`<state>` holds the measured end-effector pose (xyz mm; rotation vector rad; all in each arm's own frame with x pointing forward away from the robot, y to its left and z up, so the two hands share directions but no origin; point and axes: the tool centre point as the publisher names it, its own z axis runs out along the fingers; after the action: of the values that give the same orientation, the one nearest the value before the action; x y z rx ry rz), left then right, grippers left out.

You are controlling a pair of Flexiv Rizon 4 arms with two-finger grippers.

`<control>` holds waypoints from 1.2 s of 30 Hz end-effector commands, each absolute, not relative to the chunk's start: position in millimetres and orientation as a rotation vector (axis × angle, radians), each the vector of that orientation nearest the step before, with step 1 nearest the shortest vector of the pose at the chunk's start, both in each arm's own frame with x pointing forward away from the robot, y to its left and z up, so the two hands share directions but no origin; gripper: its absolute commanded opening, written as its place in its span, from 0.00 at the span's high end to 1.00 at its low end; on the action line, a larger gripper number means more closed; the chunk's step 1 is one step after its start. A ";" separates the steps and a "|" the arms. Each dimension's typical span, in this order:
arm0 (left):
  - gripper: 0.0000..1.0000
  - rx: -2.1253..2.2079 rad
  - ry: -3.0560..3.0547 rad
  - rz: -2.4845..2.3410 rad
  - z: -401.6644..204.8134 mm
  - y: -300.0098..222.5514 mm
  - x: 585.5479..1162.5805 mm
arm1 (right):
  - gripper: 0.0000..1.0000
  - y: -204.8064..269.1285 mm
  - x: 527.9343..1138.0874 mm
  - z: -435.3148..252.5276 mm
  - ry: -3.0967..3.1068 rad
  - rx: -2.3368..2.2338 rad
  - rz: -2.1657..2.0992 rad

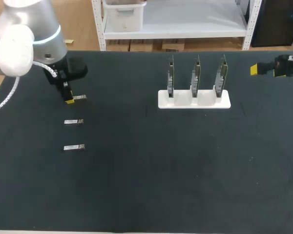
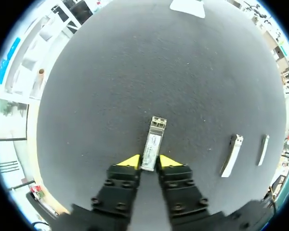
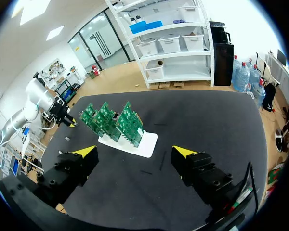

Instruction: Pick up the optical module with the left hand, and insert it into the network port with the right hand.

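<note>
**Status: left tool closing around the optical module on the tabletop**

A white label (image 2: 152, 142) was seen on the top face of the optical module (image 2: 154, 131); its print was too small to be read. The tabletop (image 1: 151, 175) was covered in a black, matte, finely speckled surface.

The optical module was lying flat on the tabletop, towards its far left. The left tool (image 2: 150, 162) was closing around the module's near end, one yellow tip beside each long side.

Two further modules (image 1: 73, 121) (image 1: 73, 146) were laid in a row nearer the front edge, apart from each other.

A white holder (image 1: 194, 101) was placed right of centre. Three green circuit boards (image 1: 195, 75) were seated upright in it, side by side.

The right tool (image 3: 135, 154) was released, fingers wide apart, at the tabletop's far right edge.
</note>
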<state>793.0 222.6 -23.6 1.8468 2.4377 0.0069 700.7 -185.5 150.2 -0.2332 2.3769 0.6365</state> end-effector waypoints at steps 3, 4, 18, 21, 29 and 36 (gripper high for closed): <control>1.00 1.712 2.458 -0.033 -22.9 222.2 794.2 | 0.00 -185.0 699.9 150.4 2.376 -0.231 0.633; 1.00 1.659 2.478 -0.053 -20.3 221.7 795.3 | 0.00 -185.0 699.9 150.4 2.376 -0.231 0.633; 1.00 0.738 2.329 -0.522 80.1 183.5 816.0 | 0.00 -185.0 699.9 150.4 2.376 -0.231 0.633; 1.00 0.655 2.221 -0.549 106.5 171.5 818.2 | 0.00 -185.0 699.9 150.4 2.376 -0.231 0.633; 1.00 0.628 1.997 -0.600 161.1 139.9 817.8 | 0.00 -185.0 699.9 150.4 2.376 -0.231 0.633; 1.00 0.779 1.813 -0.719 194.0 106.2 810.7 | 0.00 -185.0 699.9 150.4 2.376 -0.231 0.633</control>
<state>822.5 108.5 191.0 0.8297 2.2380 -0.5387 700.7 -185.5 150.2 -0.2333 2.3769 0.6365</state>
